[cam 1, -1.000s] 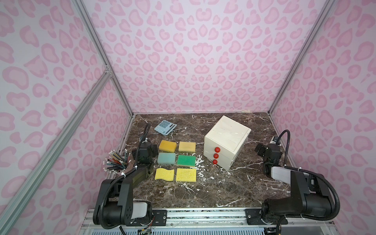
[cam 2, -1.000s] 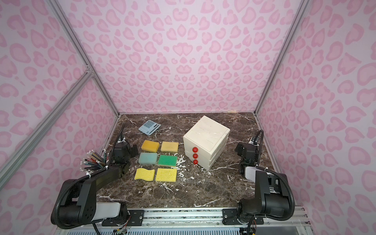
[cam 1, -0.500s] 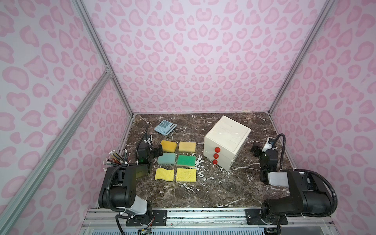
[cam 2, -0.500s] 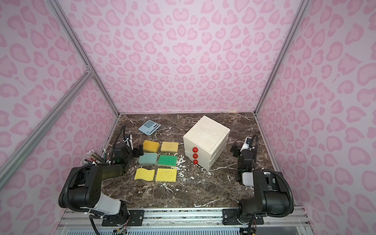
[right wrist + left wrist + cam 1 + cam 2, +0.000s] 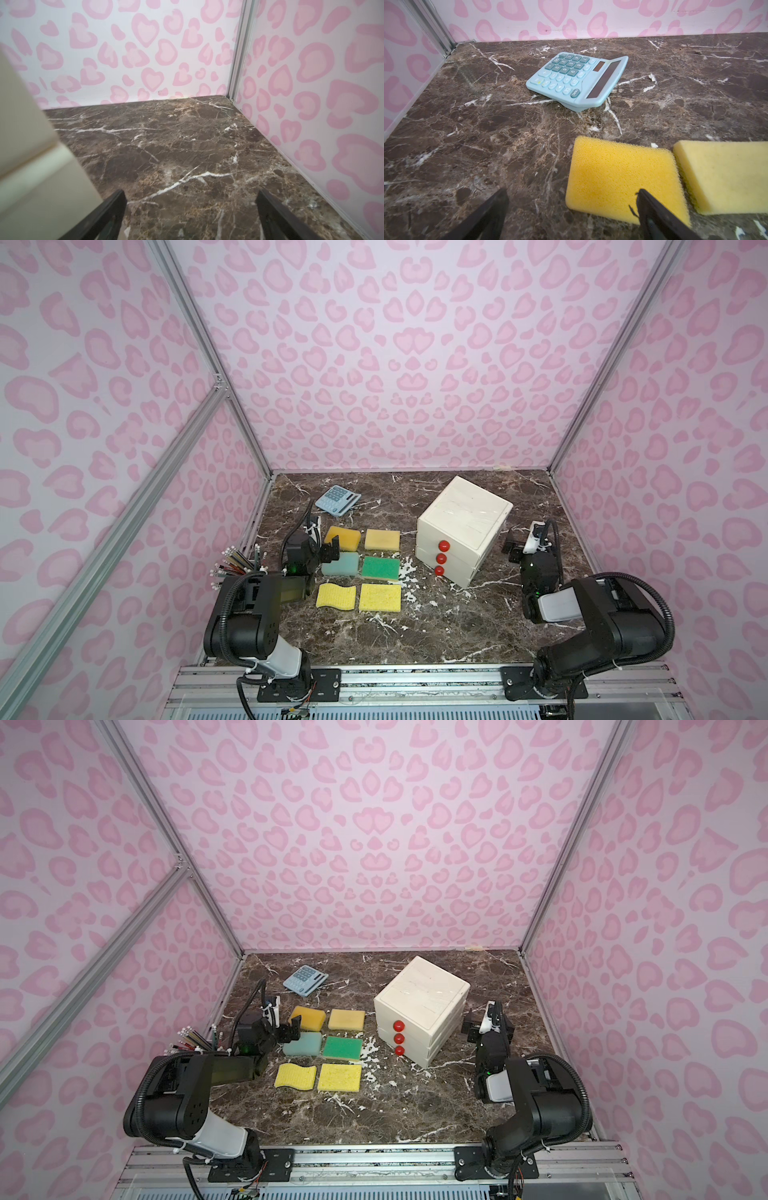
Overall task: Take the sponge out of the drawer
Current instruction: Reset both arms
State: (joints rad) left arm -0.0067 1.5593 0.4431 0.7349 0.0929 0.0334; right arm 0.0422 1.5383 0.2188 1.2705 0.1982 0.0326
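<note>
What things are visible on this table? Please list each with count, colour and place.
box-shaped drawer cabinet: one, white with three red knobs, right of centre, drawers shut.
foam sponges: six, orange, pale yellow, teal, green, two bright yellow, grid left of the cabinet.
desk calculator: one, light blue, behind the sponges.
coloured pencils: one bundle, mixed colours, left table edge.
marble tabletop: one, dark brown, under everything.
left arm: one, black, jaws open by the orange sponge.
right arm: one, black, jaws open right of the cabinet.
</note>
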